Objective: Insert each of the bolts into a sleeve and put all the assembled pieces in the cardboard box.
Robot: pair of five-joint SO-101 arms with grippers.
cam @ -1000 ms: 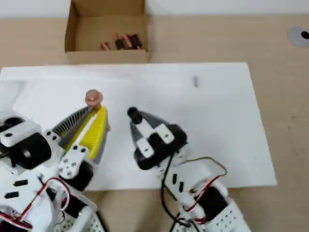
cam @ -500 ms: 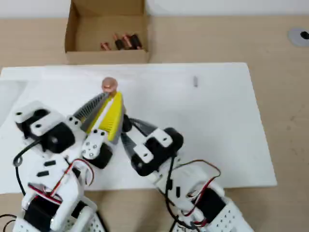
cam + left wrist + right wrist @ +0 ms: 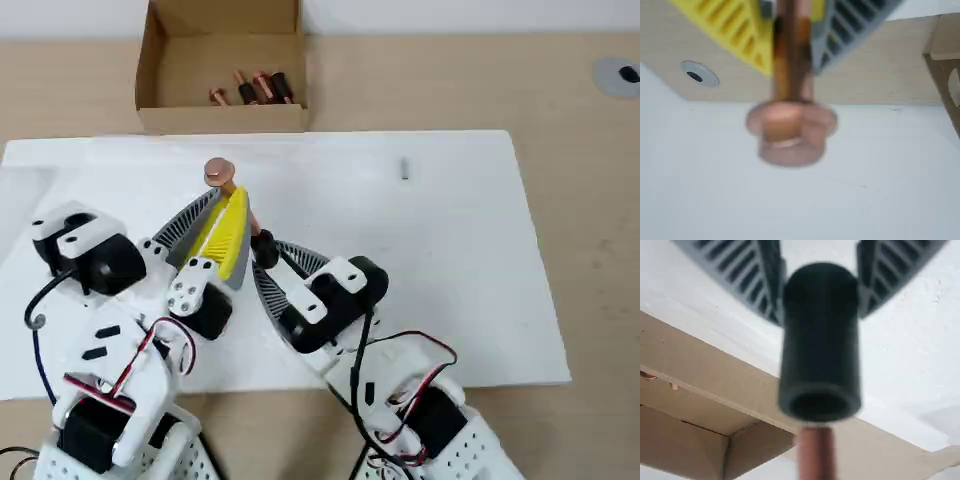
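No writing, label, number or sign can be read; a small grey mark (image 3: pixel 405 168) on the white sheet (image 3: pixel 470 270) over the desk (image 3: pixel 580 200) is too small to make out
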